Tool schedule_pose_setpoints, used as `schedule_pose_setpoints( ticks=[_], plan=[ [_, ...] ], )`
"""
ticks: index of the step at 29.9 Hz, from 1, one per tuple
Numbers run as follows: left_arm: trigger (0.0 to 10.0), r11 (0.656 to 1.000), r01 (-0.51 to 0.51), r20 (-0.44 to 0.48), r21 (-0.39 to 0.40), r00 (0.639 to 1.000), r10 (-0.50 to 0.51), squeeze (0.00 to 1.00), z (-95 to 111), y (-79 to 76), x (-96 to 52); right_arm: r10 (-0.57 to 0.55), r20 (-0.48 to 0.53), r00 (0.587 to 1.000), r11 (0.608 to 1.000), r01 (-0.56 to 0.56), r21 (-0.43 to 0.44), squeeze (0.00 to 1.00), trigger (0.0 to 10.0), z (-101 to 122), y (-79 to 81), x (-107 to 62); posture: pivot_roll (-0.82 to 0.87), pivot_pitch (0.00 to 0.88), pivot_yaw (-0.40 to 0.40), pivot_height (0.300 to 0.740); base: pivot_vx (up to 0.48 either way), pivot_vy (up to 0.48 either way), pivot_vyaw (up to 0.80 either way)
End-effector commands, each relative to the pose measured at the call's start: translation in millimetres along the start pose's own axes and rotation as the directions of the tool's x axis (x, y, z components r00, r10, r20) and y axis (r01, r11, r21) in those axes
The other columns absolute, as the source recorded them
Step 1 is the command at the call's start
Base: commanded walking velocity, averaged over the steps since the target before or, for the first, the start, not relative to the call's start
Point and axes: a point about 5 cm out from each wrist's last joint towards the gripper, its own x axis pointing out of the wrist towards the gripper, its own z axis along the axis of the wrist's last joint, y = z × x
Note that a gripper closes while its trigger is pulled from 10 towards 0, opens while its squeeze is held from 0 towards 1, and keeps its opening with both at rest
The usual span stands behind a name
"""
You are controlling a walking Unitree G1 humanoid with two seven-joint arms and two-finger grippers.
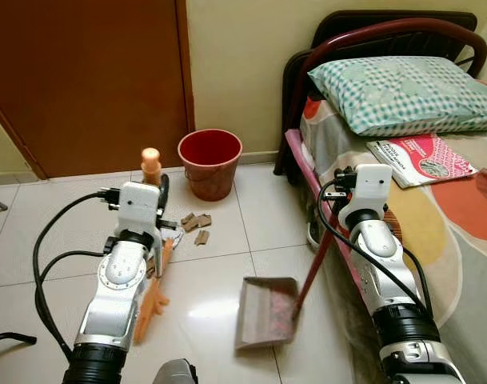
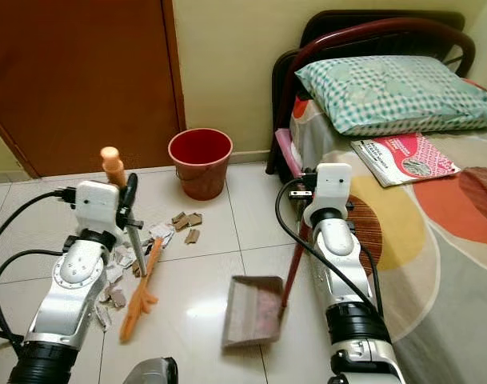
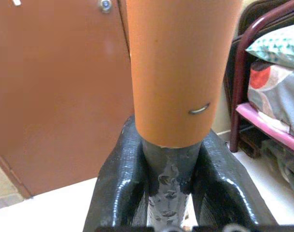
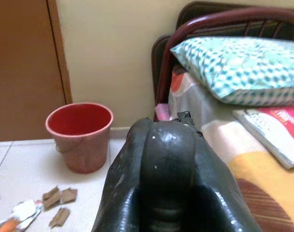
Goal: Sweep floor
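Holding the broom (image 2: 139, 280) near the top of its shaft, the left gripper (image 3: 168, 159) had both black fingers pressed against the dark pole just below the orange grip, so it was closed on it. The broom's orange bristle end rested on the tiles among the scraps. It looked light and stiff, a thin pole likely to turn in a smooth grasp, so a hold just under the thicker orange grip seemed the sound place.

The right gripper (image 4: 166, 159) was wrapped round a rounded dark knob, by the look of it the top of the dustpan's red handle (image 1: 311, 268), fingers tight against it. The dustpan (image 1: 265, 312) hung tilted just above the floor, well apart from the litter; being light, it would probably swing if pushed rather than pinned.

Cardboard bits (image 1: 197, 222) and paper scraps (image 2: 115, 276) lay between the broom and a red bucket (image 1: 209, 162) by the wall. The bed (image 1: 435, 216) crowded the right arm, its frame just beside the dustpan handle, with a pillow (image 1: 403, 92) and a booklet (image 1: 419, 158) on top. A brown door (image 1: 83, 80) stood behind.
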Motion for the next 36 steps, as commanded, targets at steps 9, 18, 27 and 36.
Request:
schedule_pose_setpoints(
  ticks=[9, 18, 27, 36],
  plan=[
    [10.0, 1.0, 0.007, -0.012, -0.022, 1.0, -0.008, 0.0, -4.8, 0.5, -6.4, 0.053, -0.232, 0.971, 0.998, -0.06, -0.023, 0.0, 10.0, -23.0, -10.2, -21.1, -0.03, 0.014, -0.061, 0.74, 0.0, 0.0, 0.0],
    [10.0, 0.998, 0.023, -0.054, -0.053, 0.998, -0.025, 0.0, -10.0, -9.2, -28.5, 0.109, -0.429, 0.897, 0.991, -0.133, -0.026, 0.0, 10.0, -40.4, -31.3, -84.5, -0.07, 0.149, -0.093, 0.74, 0.0, 0.0, 0.0],
    [10.0, 0.997, 0.041, -0.11, -0.063, 0.993, -0.048, 0.0, -16.0, -13.5, -54.3, 0.167, -0.677, 0.717, 0.982, -0.18, 0.052, 0.0, 10.0, -49.4, -39.8, -172.6, -0.08, 0.201, -0.112, 0.74, 0.0, 0.0, 0.0],
    [10.0, 0.996, 0.04, -0.135, -0.076, 0.99, -0.05, 0.0, -14.5, -17.0, -58.2, 0.201, -0.756, 0.623, 0.963, -0.269, 0.035, 0.0, 10.0, -37.9, -57.9, -196.9, -0.1, 0.231, -0.102, 0.74, 0.0, 0.0, 0.0]
  ],
)
